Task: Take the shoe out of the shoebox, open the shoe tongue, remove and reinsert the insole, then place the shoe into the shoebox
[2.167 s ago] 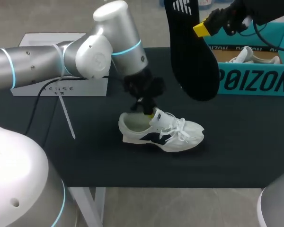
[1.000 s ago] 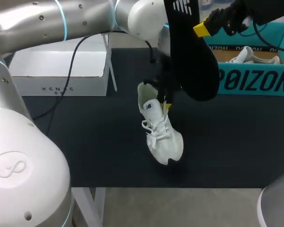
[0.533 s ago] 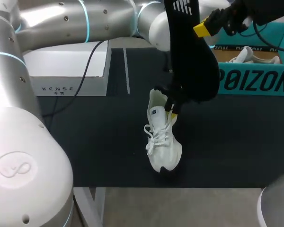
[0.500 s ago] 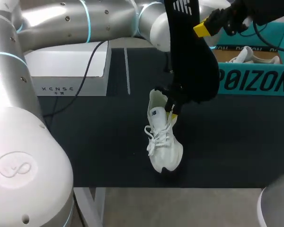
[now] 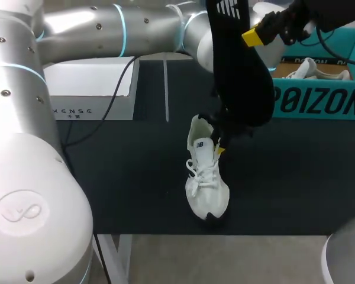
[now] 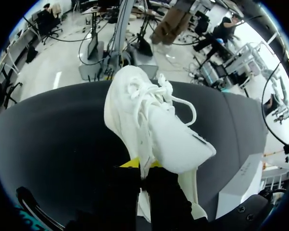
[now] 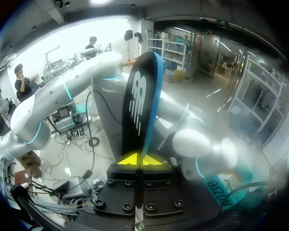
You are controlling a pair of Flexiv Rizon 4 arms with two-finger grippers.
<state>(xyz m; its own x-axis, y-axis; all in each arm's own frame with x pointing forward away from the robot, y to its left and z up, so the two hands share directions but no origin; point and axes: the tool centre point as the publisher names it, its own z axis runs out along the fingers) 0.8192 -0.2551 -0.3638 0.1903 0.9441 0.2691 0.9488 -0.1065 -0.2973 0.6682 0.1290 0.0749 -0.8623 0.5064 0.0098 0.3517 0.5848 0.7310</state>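
Note:
A white shoe lies on the black mat with its toe toward the table's front edge. My left gripper reaches in from the back and is shut on the shoe's side edge beside the tongue. In the left wrist view the shoe stretches ahead of the gripper, its side wall pinched between the yellow tips. High at the back, my right gripper is shut on a black insole that hangs over the shoe's heel end. The right wrist view has the insole standing up from that gripper.
A teal shoebox stands at the back right with a second white shoe inside. A white box sits at the back left. The left arm spans the back of the table. Bare black mat lies left of the shoe.
The left gripper has turned the shoe from lying sideways to toe-forward and shifted it slightly right and toward the front. The right arm and the insole have stayed still.

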